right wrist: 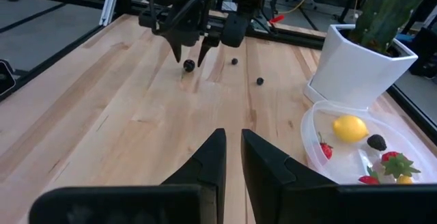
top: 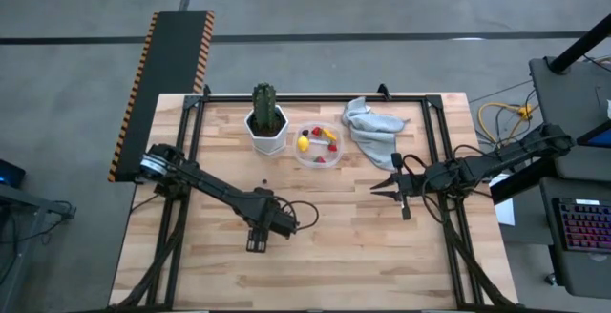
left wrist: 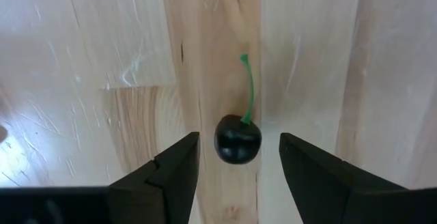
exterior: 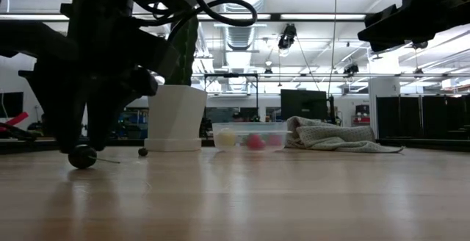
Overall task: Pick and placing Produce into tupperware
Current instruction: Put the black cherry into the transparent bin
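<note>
My left gripper [left wrist: 237,173] is open and points down at the table's near middle [top: 256,241]. Its fingers stand on either side of a dark cherry [left wrist: 237,138] with a green stem, without touching it. The cherry [exterior: 82,156] rests on the wood. Two more dark berries [right wrist: 234,61] [right wrist: 259,81] lie loose farther on. The clear tupperware [top: 318,146] sits beside the cactus pot and holds a yellow lemon [right wrist: 349,127], a dark berry [right wrist: 376,142] and red strawberries [right wrist: 390,160]. My right gripper [right wrist: 233,159] hovers right of centre [top: 377,187], its fingers almost together, holding nothing.
A white hexagonal pot [top: 267,134] with a green cactus stands left of the tupperware. A crumpled grey cloth [top: 372,127] lies to its right, near the far edge. Black frame rails [top: 434,132] border the wooden table. Bare wood stretches between the two grippers.
</note>
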You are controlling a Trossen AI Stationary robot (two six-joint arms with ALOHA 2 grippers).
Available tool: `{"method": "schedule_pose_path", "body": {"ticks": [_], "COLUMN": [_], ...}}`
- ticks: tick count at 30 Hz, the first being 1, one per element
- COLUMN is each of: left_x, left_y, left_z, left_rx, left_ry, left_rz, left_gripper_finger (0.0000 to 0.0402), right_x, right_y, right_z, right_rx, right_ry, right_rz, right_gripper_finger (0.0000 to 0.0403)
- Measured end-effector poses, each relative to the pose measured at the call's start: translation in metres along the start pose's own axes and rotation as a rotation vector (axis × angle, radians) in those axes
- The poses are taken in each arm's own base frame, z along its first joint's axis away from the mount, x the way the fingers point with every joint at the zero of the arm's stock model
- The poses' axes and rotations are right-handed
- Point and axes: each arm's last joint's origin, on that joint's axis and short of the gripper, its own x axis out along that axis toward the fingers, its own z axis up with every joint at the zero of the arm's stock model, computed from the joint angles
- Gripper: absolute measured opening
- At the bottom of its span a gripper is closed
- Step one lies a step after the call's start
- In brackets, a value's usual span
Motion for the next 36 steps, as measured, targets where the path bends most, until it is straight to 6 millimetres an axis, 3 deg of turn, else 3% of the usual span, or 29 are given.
{"method": "schedule_pose_path", "body": {"ticks": [36], "left_x": [0.016], "left_y": [0.001], "left_z": [-0.004], "left_rx": [-0.001], "left_ry": [-0.02], "left_rz": [-0.014], "left_gripper_finger": [0.0187], "right_x": [0.0], "right_y": [0.0], "right_z": [0.0], "right_rx": [0.0], "right_ry": [0.001], "right_rz": [0.001], "right_gripper_finger": [0.0038]}}
